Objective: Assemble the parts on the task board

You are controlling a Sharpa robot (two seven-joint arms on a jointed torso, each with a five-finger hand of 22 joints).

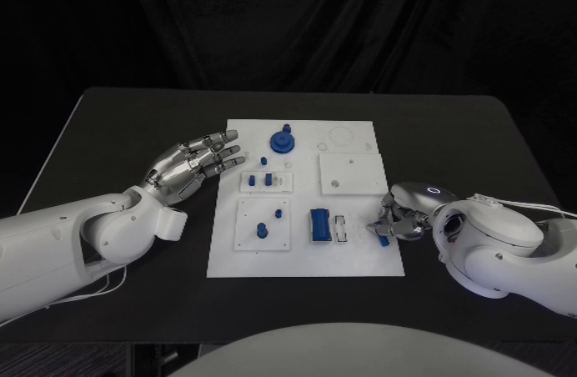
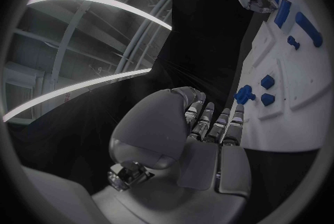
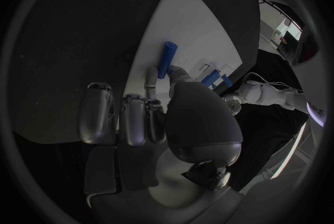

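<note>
- The right arm (image 1: 517, 256) is the thing closest to the head camera, low at the table's right side.
- The black table (image 1: 120, 127) is the biggest thing, and the white task board (image 1: 307, 256) lies flat in its middle.
- The left hand (image 1: 193, 164) hangs just beside the board's left edge. Its fingers are spread apart and hold nothing.
- The right hand (image 1: 403, 214) sits at the board's right edge, near the front. Its fingers are curled down around a small blue peg (image 3: 167, 59).
- In the right wrist view the peg looks pinched between thumb and a finger. Its long side points away from the palm, out over the white board, and its near end is tucked in the fingertips.
- A blue gear-like part (image 1: 283, 139) stands near the board's far edge.
- A longer blue block (image 1: 320, 224) lies in a slot in the board's middle, just to the left of the right hand.
- Smaller blue pieces (image 1: 260, 179) sit in the left plates, closer to the left hand.
- I think the right hand is the one working now, since it has the peg. The peg probably needs tipping upright over a hole.
</note>
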